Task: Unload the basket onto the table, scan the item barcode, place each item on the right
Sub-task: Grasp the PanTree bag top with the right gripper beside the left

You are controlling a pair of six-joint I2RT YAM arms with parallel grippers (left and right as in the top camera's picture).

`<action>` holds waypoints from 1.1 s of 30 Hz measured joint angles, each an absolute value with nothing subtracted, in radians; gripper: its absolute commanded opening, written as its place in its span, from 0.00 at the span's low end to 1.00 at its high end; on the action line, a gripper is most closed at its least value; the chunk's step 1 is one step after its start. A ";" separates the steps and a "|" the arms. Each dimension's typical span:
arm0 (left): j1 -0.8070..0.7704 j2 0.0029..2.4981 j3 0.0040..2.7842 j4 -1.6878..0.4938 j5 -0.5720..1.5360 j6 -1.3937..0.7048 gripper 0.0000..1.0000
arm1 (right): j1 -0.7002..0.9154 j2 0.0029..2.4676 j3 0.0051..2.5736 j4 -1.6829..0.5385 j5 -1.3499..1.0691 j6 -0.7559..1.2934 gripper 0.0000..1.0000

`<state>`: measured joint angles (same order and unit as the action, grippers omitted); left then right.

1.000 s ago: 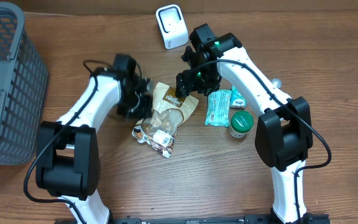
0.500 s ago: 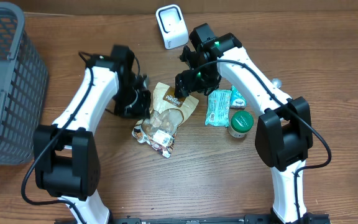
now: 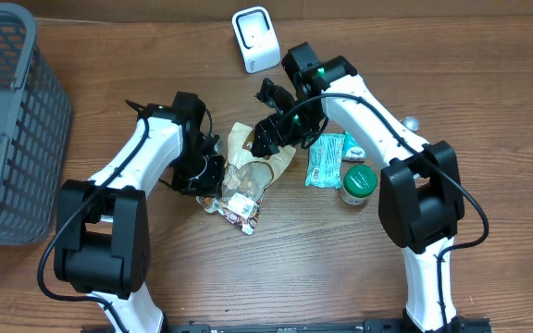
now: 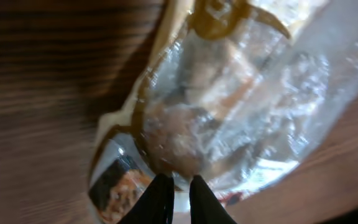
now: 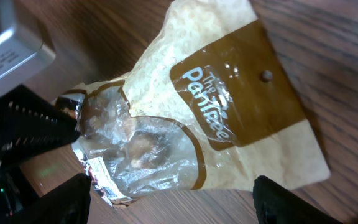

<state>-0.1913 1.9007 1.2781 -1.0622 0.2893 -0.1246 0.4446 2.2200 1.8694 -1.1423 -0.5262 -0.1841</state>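
Shows a crumpled snack bag lying at centre frame on the wooden table, below the white scanner. Finds the left gripper narrowed to a slit at the bag's left edge, apparently nipping the clear film. Has the right gripper spread wide over the bag's upper end.

place: looks like a mock shop checkout | clues: grey basket, white scanner, snack bag, green packet | on: wooden table
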 measured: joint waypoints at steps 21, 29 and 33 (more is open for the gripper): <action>-0.196 1.900 1.229 -0.965 0.228 -0.128 0.13 | 0.445 2.221 1.679 -0.865 -0.554 -0.203 0.91; -0.196 1.900 1.229 -0.951 0.219 -0.129 0.08 | 0.444 2.221 1.708 -0.851 -0.603 -0.204 0.98; -0.197 1.898 1.230 -0.953 0.224 -0.131 0.04 | 0.444 2.221 1.713 -0.830 -0.602 -0.203 0.98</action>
